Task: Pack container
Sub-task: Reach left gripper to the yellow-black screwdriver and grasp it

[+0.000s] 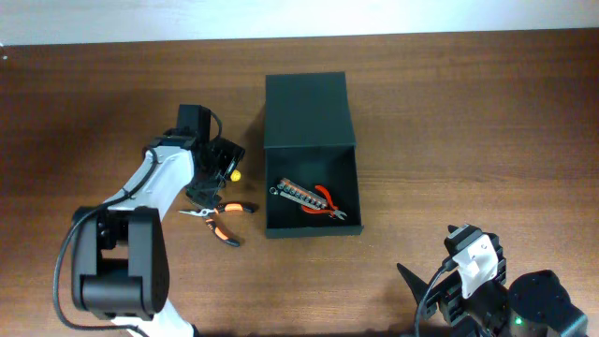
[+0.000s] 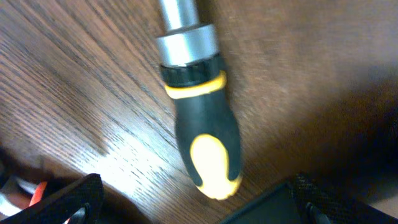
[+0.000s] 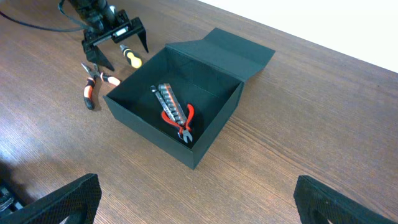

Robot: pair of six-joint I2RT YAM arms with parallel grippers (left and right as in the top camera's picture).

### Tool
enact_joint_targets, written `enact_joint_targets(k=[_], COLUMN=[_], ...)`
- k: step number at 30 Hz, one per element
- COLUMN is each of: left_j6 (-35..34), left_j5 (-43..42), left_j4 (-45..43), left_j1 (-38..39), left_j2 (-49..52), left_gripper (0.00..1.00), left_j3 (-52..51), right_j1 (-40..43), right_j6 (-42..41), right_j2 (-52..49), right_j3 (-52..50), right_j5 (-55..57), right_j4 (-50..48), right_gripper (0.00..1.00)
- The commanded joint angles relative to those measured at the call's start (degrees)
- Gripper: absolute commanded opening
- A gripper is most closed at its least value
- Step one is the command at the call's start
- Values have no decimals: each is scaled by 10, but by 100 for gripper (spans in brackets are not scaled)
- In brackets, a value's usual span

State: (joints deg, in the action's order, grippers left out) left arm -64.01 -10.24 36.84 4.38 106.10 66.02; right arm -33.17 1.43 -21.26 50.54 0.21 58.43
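Yellow-black screwdriver (image 2: pixel 205 143) lies beside the container (image 1: pixel 299 164); left pincer (image 1: pixel 218 175), wide open and empty, may roll it away by closing off-centre.

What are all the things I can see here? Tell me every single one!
container: one, dark green-black, middle of the table, lid flap open
red pliers: one, red handles, inside the container
silver tool strip: one, silver, inside the container next to the red pliers
orange pliers: one, orange and black handles, on the table on the left arm's side of the container
screwdriver: one, black and yellow handle, lying on the table under the left gripper
table: one, brown wood, under everything
left gripper: one, black, open, above the screwdriver
right gripper: one, black, open, away from the tools, facing the container
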Motion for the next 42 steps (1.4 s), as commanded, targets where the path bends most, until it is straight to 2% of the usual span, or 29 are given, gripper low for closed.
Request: enact_joint_targets(k=[1,4,11,12,14,23,25,30,33,39,42], left_j6=[-14,-16,-20,-20,-20,-46,-46,-48,-48,-48,-48], left_j5=[0,0,-3,-3,-3,-4,-5,-5,-5,-12,-18], left_j4=[0,-2,-4,-4,-4,-2,3,16,20,20,20], left_j1=[0,0,0,0,0,-7,-11,-16,-16,-16,-16], left_j2=[19,34,56,59,64,75,75,75,75,75,72], left_gripper=[100,100,89,82,78,68,59,48,35,21,18], left_j3=[8,9,18,20,24,30,30,31,31,31,31], right_j1=[-2,-2,-2,-2,-2,-2,-2,-2,-2,-2,-2], right_j6=[-7,-7,-7,-7,-7,-7,-7,-7,-7,-7,-7], right_j2=[2,2,2,2,2,2,2,2,2,2,2], right_j3=[0,0,0,0,0,0,0,0,0,0,0], right_j5=[7,7,7,7,7,7,7,7,7,7,7], right_j4=[-2,-2,-2,-2,-2,-2,-2,-2,-2,-2,-2], right_gripper=[99,99,99,99,99,99,99,99,99,99,99])
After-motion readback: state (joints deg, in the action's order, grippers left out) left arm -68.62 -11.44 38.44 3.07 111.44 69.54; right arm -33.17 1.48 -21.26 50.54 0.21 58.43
